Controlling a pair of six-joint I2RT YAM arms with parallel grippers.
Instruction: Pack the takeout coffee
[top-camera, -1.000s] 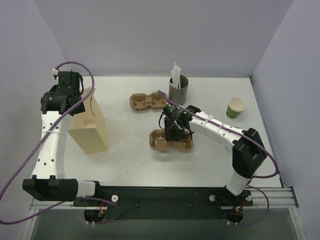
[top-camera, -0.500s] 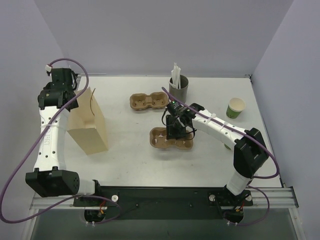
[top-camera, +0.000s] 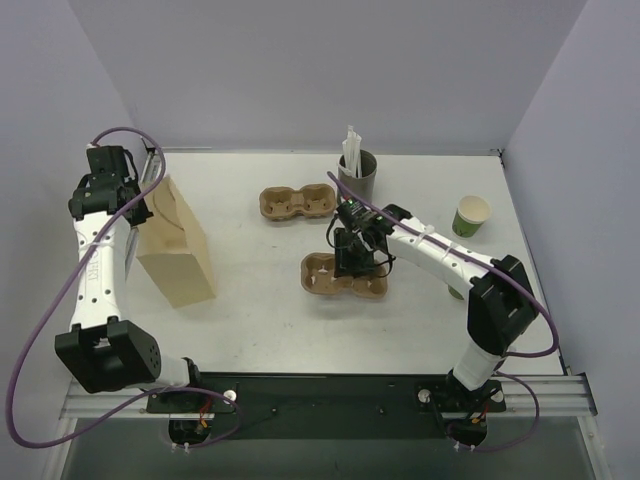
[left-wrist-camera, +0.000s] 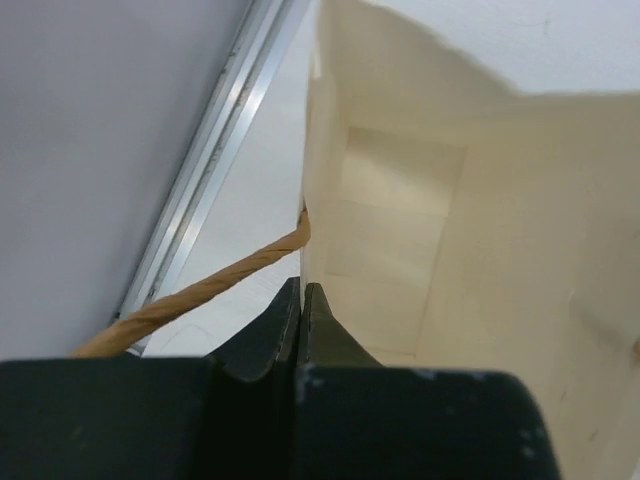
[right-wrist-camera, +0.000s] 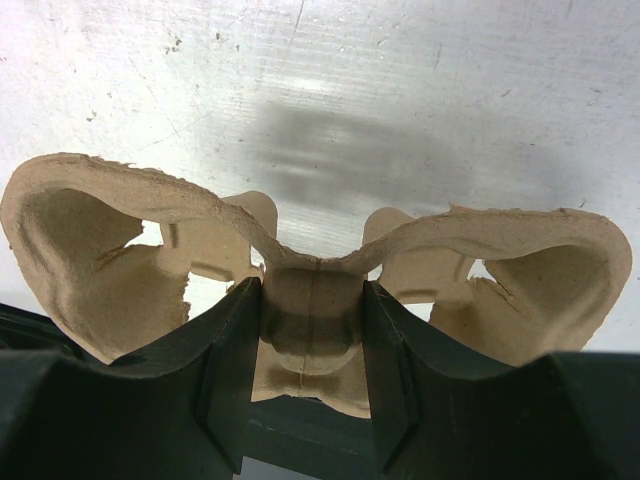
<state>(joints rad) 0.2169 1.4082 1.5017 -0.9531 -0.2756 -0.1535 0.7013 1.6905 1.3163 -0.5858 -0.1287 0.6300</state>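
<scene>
At the far left, the paper bag (top-camera: 178, 245) stands upright with its mouth open, ready to take things from above. The left gripper (left-wrist-camera: 300, 295) sits at the bag's left rim, just beside the twine handle (left-wrist-camera: 200, 290). Its jaws are pressed together right where the edge of the wall meets them. Whether paper is caught between them I cannot tell, but the position suggests it is there to steady the bag or hold its mouth open.

Toward the middle of the table (top-camera: 250, 320) lies one pulp cup carrier, and a second is held above the table. The spare carrier (top-camera: 297, 203) rests untouched at the back. The nearer carrier (top-camera: 343, 277) is gripped by the right gripper (right-wrist-camera: 312, 310), whose fingers are clamped on the raised centre ridge between the two cup wells. That ridge is probably the stiffest place to hold, and gripping there leaves both wells free.

Behind it stands a grey cup of straws (top-camera: 357, 178), which is not part of the job.

At the far right, the green coffee cup (top-camera: 470, 215) stands upright on the table, well apart from both carriers and the bag. It is untouched, and no lid shows on it. Judging from this, the packing has hardly begun, since the cup has yet to go into a well.
</scene>
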